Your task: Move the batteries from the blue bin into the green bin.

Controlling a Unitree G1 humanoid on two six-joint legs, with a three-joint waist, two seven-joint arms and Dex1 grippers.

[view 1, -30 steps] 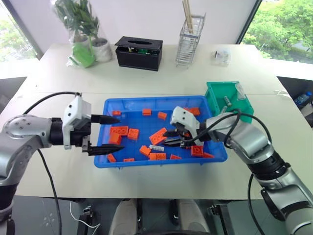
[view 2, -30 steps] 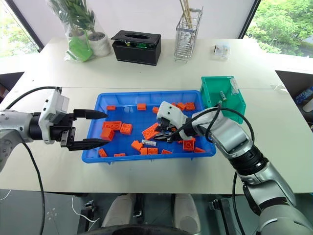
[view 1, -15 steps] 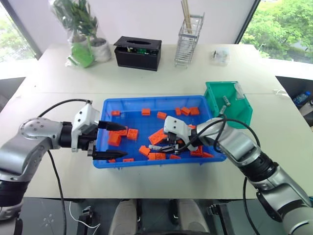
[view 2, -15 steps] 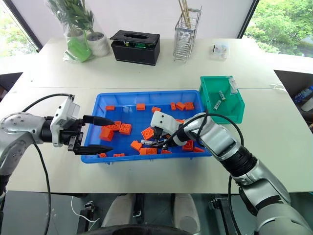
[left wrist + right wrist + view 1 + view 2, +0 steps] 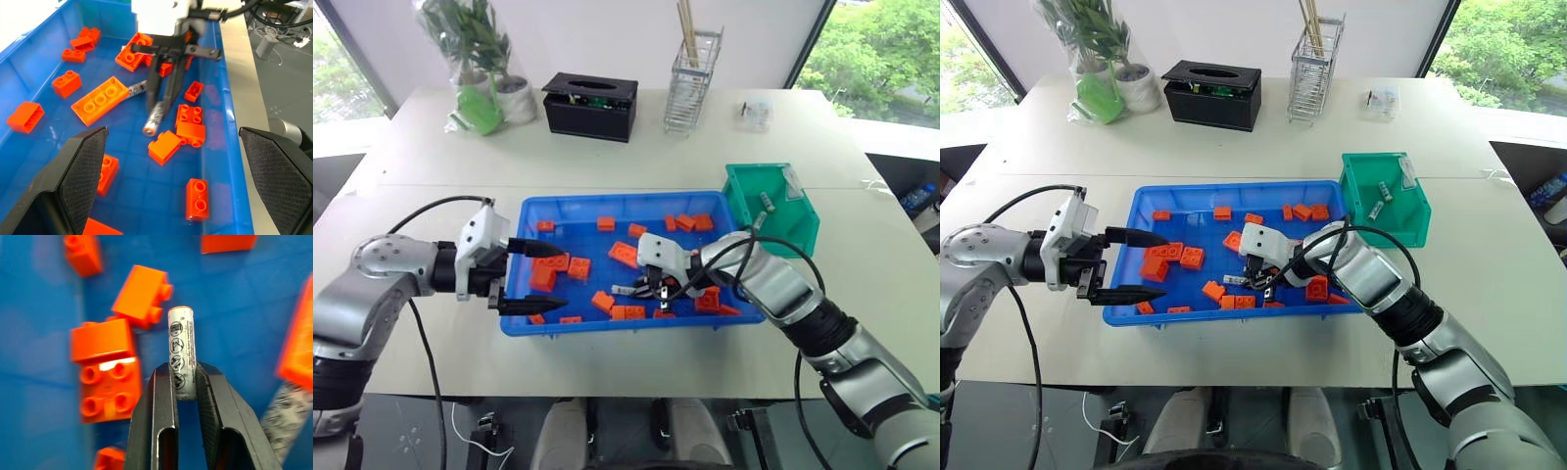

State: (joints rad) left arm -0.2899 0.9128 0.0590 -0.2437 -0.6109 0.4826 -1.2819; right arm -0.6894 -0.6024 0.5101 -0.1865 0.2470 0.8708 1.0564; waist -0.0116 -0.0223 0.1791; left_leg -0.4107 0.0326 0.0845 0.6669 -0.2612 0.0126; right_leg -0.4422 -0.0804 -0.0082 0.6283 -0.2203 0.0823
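Right tool (image 5: 183,382) clamps one battery (image 5: 181,350) in the blue bin (image 5: 607,203) at frame centre; a second battery (image 5: 136,88) lies beside; left tool (image 5: 533,276) gapes wide, empty.

R gripper (image 5: 185,382) now clamped on battery (image 5: 181,345)

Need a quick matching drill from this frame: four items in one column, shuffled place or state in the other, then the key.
Items
1. right gripper
2. left gripper
3. green bin
4. black box

Place or state
A. open, at the blue bin's left end
B. at the far side of the table, beside the wire rack
C. shut on a battery in the blue bin
D. against the blue bin's right end

Pairs: 1-C, 2-A, 3-D, 4-B
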